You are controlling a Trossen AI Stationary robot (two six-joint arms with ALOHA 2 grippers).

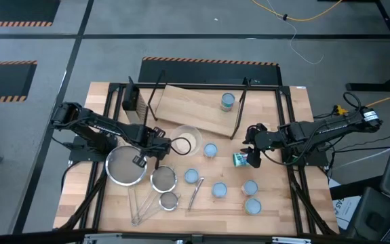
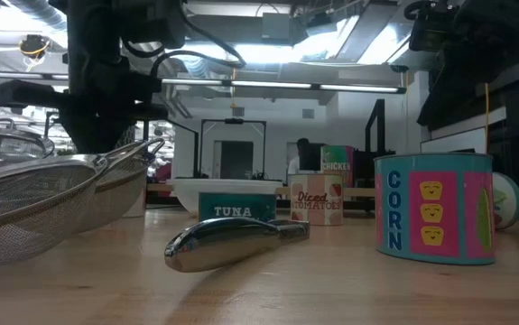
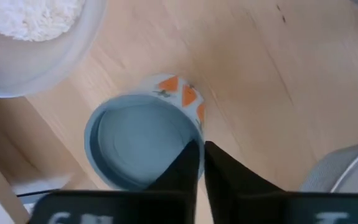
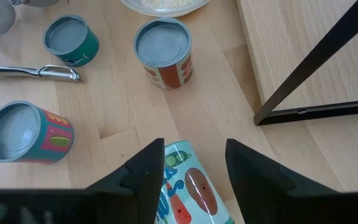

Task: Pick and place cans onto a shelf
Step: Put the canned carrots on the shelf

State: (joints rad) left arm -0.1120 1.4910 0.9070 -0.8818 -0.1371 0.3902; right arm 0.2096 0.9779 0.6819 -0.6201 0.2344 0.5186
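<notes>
In the left wrist view my left gripper point(image 3: 202, 155) points down, shut at the rim of an upright can point(image 3: 142, 140) with a pale blue top and an orange-marked label. From above, the gripper point(image 1: 155, 148) hides that can, next to the clear bowl point(image 1: 186, 140). My right gripper point(image 1: 252, 157) is part open above a green-and-white can point(image 4: 188, 193), in front of the shelf point(image 1: 195, 108). One can point(image 1: 228, 102) stands on the shelf board. Several cans stand on the table, among them two point(image 1: 210, 150) point(image 1: 192, 177). My left gripper comes from above at the can's rim point(image 3: 197, 134). One finger point(image 3: 185, 168) is over the pale blue top and the other point(image 3: 228, 180) outside the wall. The can stands upright on the table. My right gripper is above the green-and-white can, its two fingers apart, slanting down from the table's right. The can lies on its side on the table, its pale blue end point(image 4: 180, 149) pointing away from the wrist.
Three steel mesh strainers point(image 1: 125, 166) point(image 1: 163, 179) point(image 1: 169, 200) lie at the near left, just in front of my left gripper. A metal utensil point(image 1: 195, 193) lies among the cans. Black shelf legs point(image 1: 239, 115) stand beside my right gripper.
</notes>
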